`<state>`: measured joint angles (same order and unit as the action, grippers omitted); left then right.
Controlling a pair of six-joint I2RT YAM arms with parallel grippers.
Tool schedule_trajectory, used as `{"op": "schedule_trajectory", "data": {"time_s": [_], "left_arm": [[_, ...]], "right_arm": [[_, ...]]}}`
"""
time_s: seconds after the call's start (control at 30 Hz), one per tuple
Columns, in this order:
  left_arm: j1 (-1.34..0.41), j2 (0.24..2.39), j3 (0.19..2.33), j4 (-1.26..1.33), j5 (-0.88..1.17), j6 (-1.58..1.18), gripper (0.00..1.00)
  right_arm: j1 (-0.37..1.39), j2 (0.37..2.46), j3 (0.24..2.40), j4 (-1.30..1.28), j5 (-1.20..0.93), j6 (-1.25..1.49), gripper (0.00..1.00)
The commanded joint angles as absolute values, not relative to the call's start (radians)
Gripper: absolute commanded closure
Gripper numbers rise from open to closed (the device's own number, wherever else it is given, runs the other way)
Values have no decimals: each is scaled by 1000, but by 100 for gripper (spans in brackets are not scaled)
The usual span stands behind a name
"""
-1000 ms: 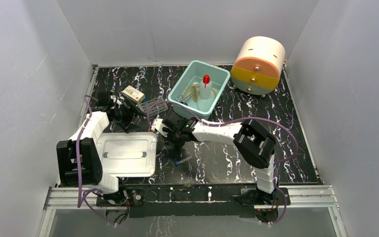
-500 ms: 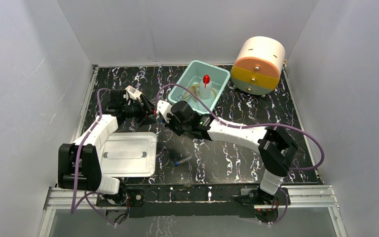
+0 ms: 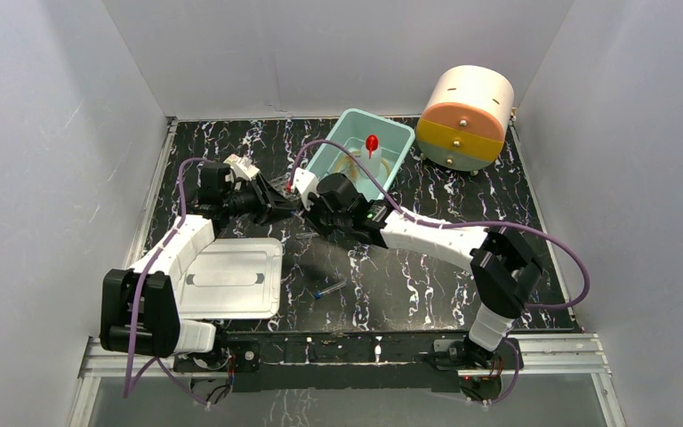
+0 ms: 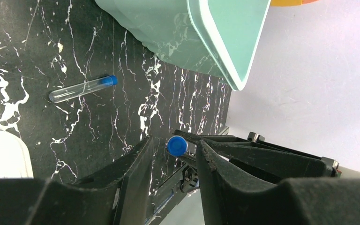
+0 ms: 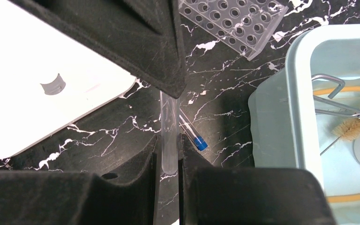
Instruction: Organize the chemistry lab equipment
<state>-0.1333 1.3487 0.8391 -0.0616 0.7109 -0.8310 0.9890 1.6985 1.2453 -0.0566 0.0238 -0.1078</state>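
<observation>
My right gripper (image 5: 168,140) is shut on a thin clear tube (image 5: 168,157) and holds it above the table. In the top view the right gripper (image 3: 306,212) meets my left gripper (image 3: 279,197) just left of the teal bin (image 3: 393,135). My left gripper (image 4: 174,140) is open, its fingers either side of the tube's blue cap (image 4: 176,145) without touching it. A second blue-capped tube (image 5: 191,132) lies on the table below; it also shows in the left wrist view (image 4: 82,89). The clear tube rack (image 5: 232,18) lies close by.
The bin holds the red-nozzled wash bottle (image 3: 372,144), metal tongs (image 5: 330,101), tan tubing (image 5: 351,89) and a brush (image 5: 354,126). A white lid (image 3: 231,277) lies at the front left. Another tube (image 3: 327,289) lies at the front middle. A round drawer cabinet (image 3: 465,116) stands at the back right.
My right gripper has risen from the table by the white lid and moved back toward the bin with the tube. My left gripper has swung right to meet it.
</observation>
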Motion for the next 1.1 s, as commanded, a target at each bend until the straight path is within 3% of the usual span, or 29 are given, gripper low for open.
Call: {"op": "schedule_trajectory", "data": {"time_s": [0.0,0.17,0.37,0.6,0.77,1.07], "left_arm": [[-138,1309,824,-50,757,-841,65],[-140,1323,831,-20,780,-861,69],[-142,1324,827,-15,795,-863,83],[-153,1302,826,-14,781,-869,89],[-153,1286,841,-48,720,-819,92],[-153,1286,1022,-337,374,-603,91]], "right_arm": [[984,1652,1244,21,6,-95,77],[982,1649,1235,21,-29,-98,78],[983,1656,1239,21,-32,-97,78],[983,1668,1250,20,-32,-84,77],[979,1685,1282,-19,-5,-30,51],[965,1607,1296,-48,-5,37,38]]}}
